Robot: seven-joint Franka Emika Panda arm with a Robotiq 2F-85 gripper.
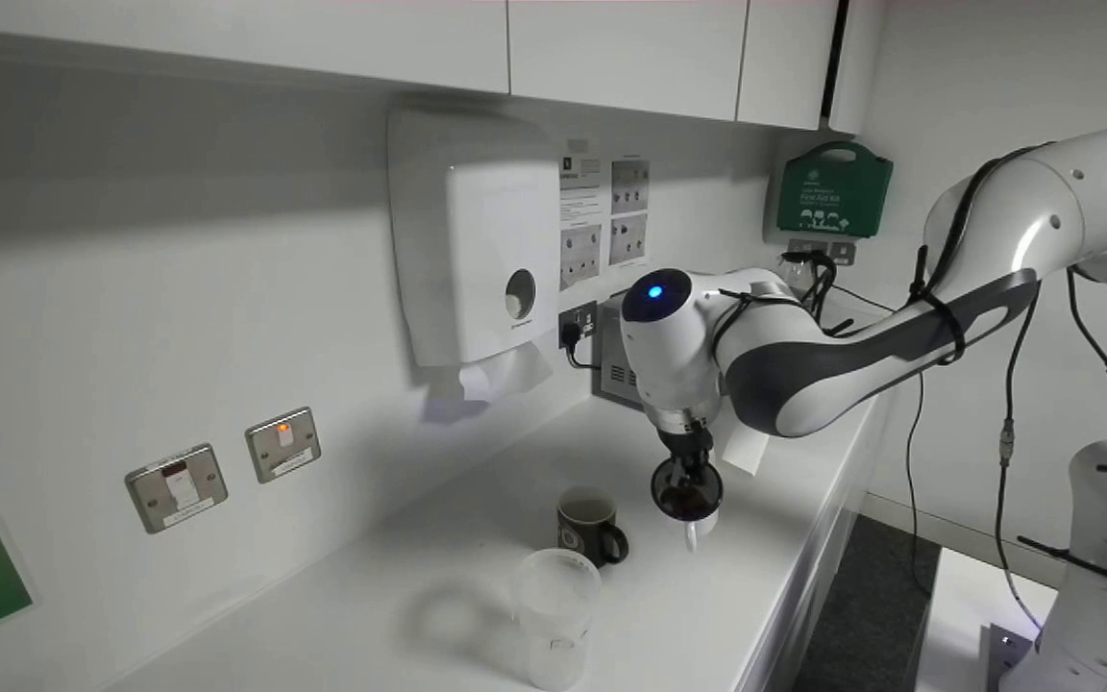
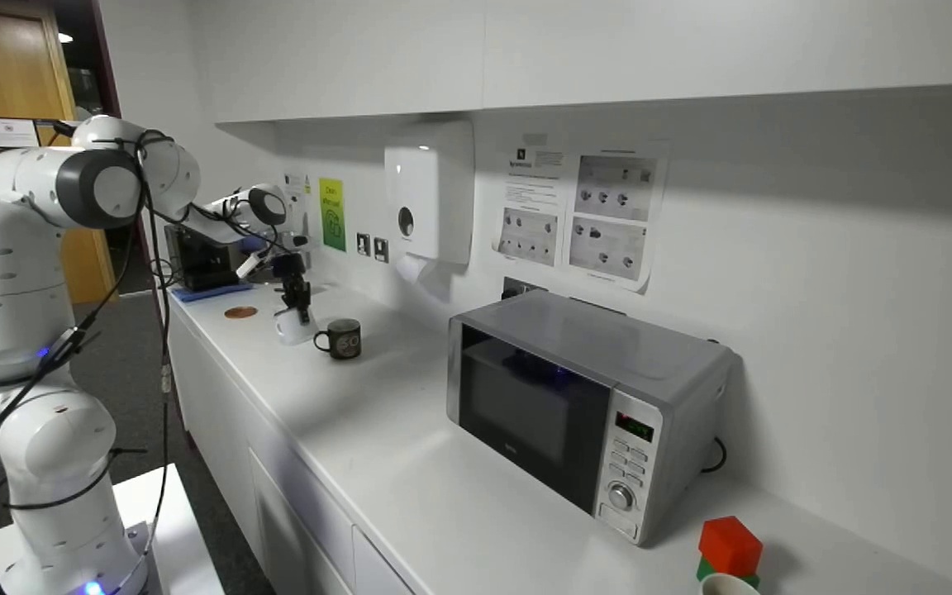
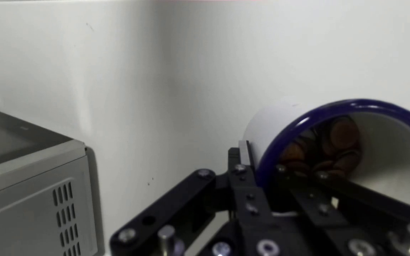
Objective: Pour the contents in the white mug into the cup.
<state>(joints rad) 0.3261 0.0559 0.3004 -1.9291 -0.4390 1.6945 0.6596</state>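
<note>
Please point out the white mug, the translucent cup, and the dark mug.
White mug [image 3: 392,151]: in the wrist view, on its inner wall.
Translucent cup [image 1: 556,617]: in an exterior view, on its side.
Dark mug [image 2: 345,340]: in an exterior view, on its body.

A workplace kitchenette, by the look of it: a white counter [image 2: 377,446] carries a microwave oven [image 2: 583,413] beneath wall cabinets [image 1: 626,53]; a paper-towel dispenser [image 1: 477,240] and green first-aid kit [image 1: 834,197] hang nearby.

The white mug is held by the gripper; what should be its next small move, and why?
Probably carry the white mug toward the translucent cup, without tipping it further: the gripper holds the mug's wall, the wrist view shows coin-like discs inside, and in an exterior view the tilted mouth is not over the cup.
</note>
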